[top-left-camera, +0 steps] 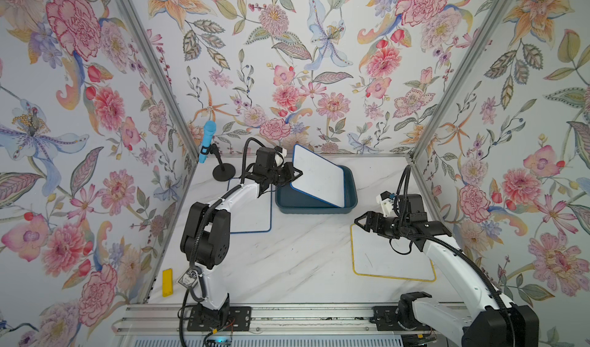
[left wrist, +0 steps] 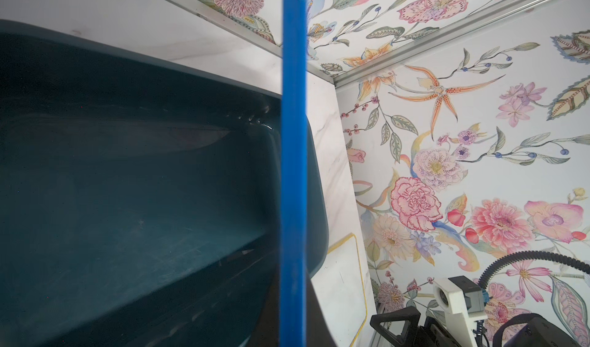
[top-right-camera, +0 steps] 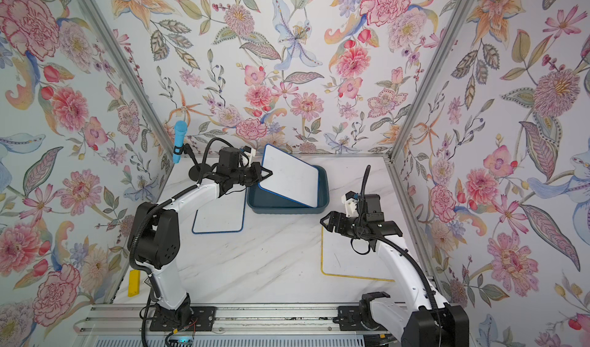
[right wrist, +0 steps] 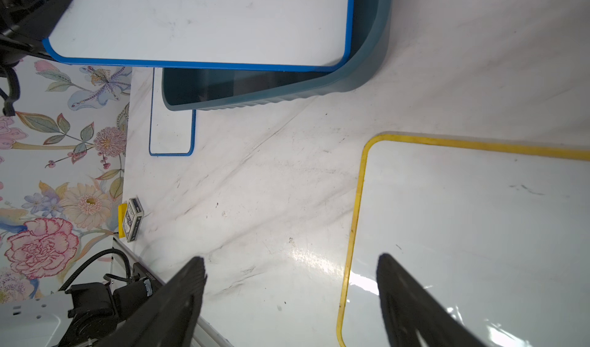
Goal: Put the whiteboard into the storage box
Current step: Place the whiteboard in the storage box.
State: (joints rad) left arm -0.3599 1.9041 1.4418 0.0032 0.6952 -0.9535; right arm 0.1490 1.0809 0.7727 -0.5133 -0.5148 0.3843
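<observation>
While clamping the whiteboard [top-left-camera: 319, 178] by its edge with the left fingers [top-left-camera: 287, 176], holding it tilted into the storage box [top-left-camera: 313, 209]: low edge inside, top edge high. Left to do: lowering flat, letting go. Spread, empty right fingers [right wrist: 185, 297] above yellow-edged board [top-left-camera: 383, 259].

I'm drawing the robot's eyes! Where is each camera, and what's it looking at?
Top views: high up front, facing down at the table; left gripper and right gripper show.
Left wrist: looks along the blue board's edge into the box; right gripper shows.
Right wrist: looks down over the yellow board; its open fingers show.
Shared: both wrists see the box.
</observation>
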